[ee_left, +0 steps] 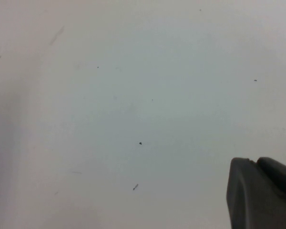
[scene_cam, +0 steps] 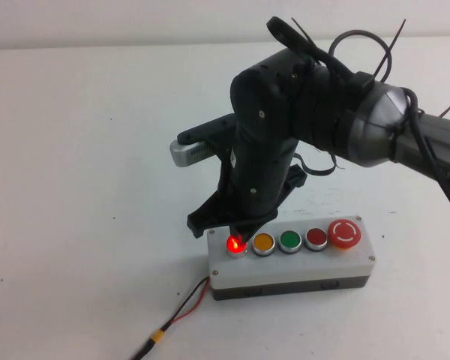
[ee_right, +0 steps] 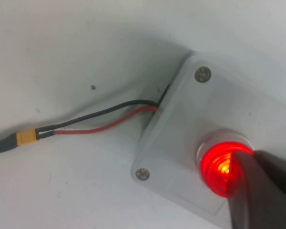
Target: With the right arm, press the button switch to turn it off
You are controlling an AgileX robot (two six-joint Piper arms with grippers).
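Observation:
The button switch [scene_cam: 234, 244] is a small round red button, glowing, at the left end of the row on the white-grey box [scene_cam: 300, 266]. My right arm [scene_cam: 375, 127] reaches in from the right and bends down over it. The right gripper [scene_cam: 238, 231] is shut, its tip on the button's top. In the right wrist view the lit button switch [ee_right: 218, 167] is partly covered by the dark right gripper [ee_right: 250, 160], which rests on its edge. The left gripper [ee_left: 250, 162] shows only in its own wrist view, shut, over bare table.
Along the box to the right sit a yellow button [scene_cam: 263, 242], a green button [scene_cam: 289, 240], a dark red button [scene_cam: 316, 238] and a big red mushroom button [scene_cam: 344, 232]. Red and black wires [scene_cam: 184, 311] with a yellow connector [ee_right: 27, 137] leave the box's left end.

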